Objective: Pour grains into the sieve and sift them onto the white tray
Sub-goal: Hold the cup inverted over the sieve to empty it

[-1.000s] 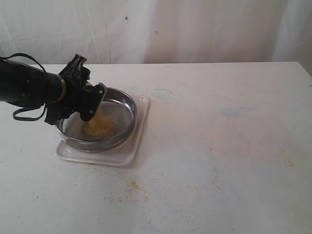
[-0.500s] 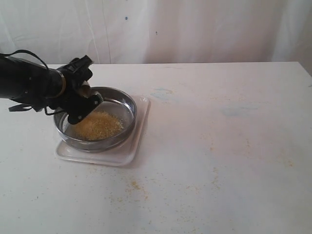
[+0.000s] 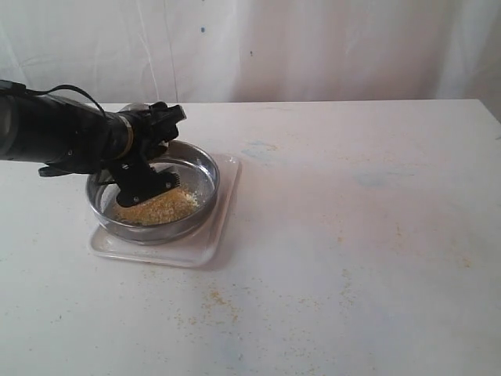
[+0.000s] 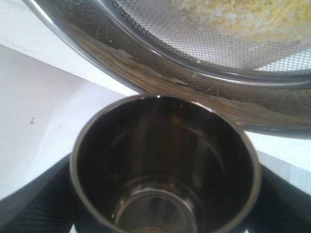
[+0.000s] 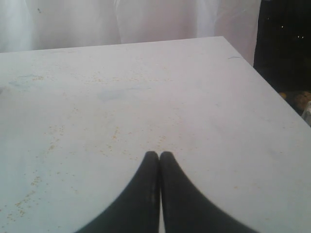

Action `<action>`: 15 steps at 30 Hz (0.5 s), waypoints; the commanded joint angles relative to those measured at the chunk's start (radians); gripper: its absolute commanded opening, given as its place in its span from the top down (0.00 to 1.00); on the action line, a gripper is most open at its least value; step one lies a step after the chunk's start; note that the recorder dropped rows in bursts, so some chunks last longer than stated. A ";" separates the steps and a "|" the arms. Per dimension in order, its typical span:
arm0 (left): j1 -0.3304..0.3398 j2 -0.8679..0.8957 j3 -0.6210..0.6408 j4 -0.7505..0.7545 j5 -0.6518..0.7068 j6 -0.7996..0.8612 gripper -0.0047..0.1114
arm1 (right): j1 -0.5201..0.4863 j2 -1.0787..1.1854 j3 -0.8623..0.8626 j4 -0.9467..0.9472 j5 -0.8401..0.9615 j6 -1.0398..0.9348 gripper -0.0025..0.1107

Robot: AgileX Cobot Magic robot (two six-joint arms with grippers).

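Steel cup [image 4: 165, 160], clamped in left gripper [image 3: 156, 153], overhangs sieve [image 3: 205, 164] rim; table [image 3: 352, 235] right of white tray [image 3: 215, 235] is open. Right gripper [image 5: 159, 160] is closed. Grains [image 3: 160, 207] heap is wider than before.

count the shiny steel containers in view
2. The sieve sits on the white tray; the cup is held by the left gripper over the sieve's rim. None looks hidden.

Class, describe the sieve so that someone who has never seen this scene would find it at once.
Start at the wide pale table; on its left part lies a white tray. The sieve sits on that tray: a shallow round steel ring with a mesh floor holding yellow grains. Unlike the deep steel cup nearby, it is broad and mesh-bottomed.
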 commanded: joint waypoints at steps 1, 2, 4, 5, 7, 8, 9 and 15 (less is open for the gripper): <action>-0.007 -0.001 -0.006 0.005 0.034 0.013 0.96 | -0.005 -0.005 0.002 -0.006 -0.012 -0.002 0.98; -0.007 -0.001 -0.006 0.005 0.039 0.013 0.96 | -0.005 -0.005 0.002 -0.006 -0.012 -0.002 0.98; -0.017 -0.006 -0.006 0.005 0.049 0.025 0.96 | -0.005 -0.005 0.002 -0.006 -0.012 -0.002 0.98; -0.024 -0.014 -0.006 0.005 0.048 0.028 0.96 | -0.005 -0.005 0.002 -0.006 -0.012 -0.002 0.98; -0.026 -0.017 -0.006 0.005 0.045 0.025 0.96 | -0.005 -0.005 0.002 -0.006 -0.012 -0.002 0.98; -0.026 -0.017 -0.006 0.005 0.045 0.015 0.96 | -0.005 -0.005 0.002 -0.006 -0.012 -0.002 0.98; -0.026 -0.017 -0.006 0.005 0.047 0.006 0.96 | -0.005 -0.005 0.002 -0.006 -0.012 -0.002 0.98; -0.047 -0.033 0.005 0.005 0.056 -0.049 0.96 | -0.005 -0.005 0.002 -0.006 -0.012 -0.002 0.98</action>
